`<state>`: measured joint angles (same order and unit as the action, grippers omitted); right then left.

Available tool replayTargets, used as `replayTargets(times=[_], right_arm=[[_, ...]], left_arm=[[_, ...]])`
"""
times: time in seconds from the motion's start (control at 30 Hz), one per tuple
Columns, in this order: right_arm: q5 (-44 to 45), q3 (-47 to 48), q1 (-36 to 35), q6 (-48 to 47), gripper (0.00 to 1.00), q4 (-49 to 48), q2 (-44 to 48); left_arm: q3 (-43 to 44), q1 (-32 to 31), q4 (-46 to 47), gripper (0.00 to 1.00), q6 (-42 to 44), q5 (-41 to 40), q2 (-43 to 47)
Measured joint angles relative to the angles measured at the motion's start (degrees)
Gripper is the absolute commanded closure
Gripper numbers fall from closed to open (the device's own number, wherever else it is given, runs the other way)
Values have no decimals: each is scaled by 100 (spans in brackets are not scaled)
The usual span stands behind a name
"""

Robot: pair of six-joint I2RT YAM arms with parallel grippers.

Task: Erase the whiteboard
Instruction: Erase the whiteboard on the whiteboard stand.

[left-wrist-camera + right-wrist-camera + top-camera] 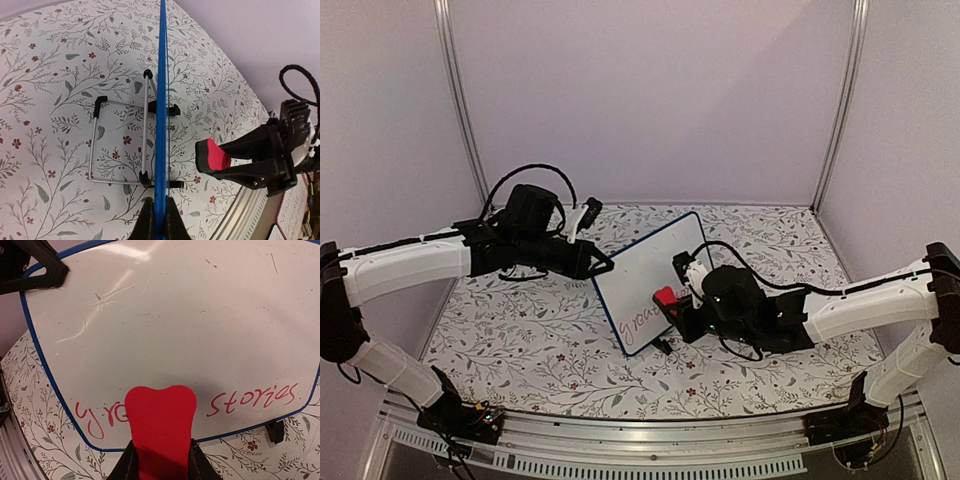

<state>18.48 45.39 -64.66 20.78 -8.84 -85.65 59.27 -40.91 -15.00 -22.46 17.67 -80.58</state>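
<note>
The whiteboard (652,276) stands tilted on a wire stand (117,142) on the floral table, blue-rimmed, with red handwriting (252,399) along its lower edge. My left gripper (602,264) is shut on the board's upper left rim; the left wrist view shows the rim edge-on (160,100) between my fingers (146,222). My right gripper (672,300) is shut on a red eraser (160,420) and holds it just off the board's face, over the middle of the writing. The eraser also shows in the left wrist view (214,156).
The floral tablecloth (520,340) covers the table. Purple walls with metal corner posts (460,100) close in the back and sides. A metal rail (640,450) runs along the near edge. Black clip feet (275,430) hold the board's bottom.
</note>
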Motion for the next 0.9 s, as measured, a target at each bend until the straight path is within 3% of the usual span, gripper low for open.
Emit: replayTargets(times=[0.33,0.9], right_arm=[[431,505,-669,-50,77,-173,-638],[1172,955,-1185,-275,77,-457,-1458]], left_arm=[[-105,20,151,100,2,87,9],[-105,79,205,100,-2,153,-46]])
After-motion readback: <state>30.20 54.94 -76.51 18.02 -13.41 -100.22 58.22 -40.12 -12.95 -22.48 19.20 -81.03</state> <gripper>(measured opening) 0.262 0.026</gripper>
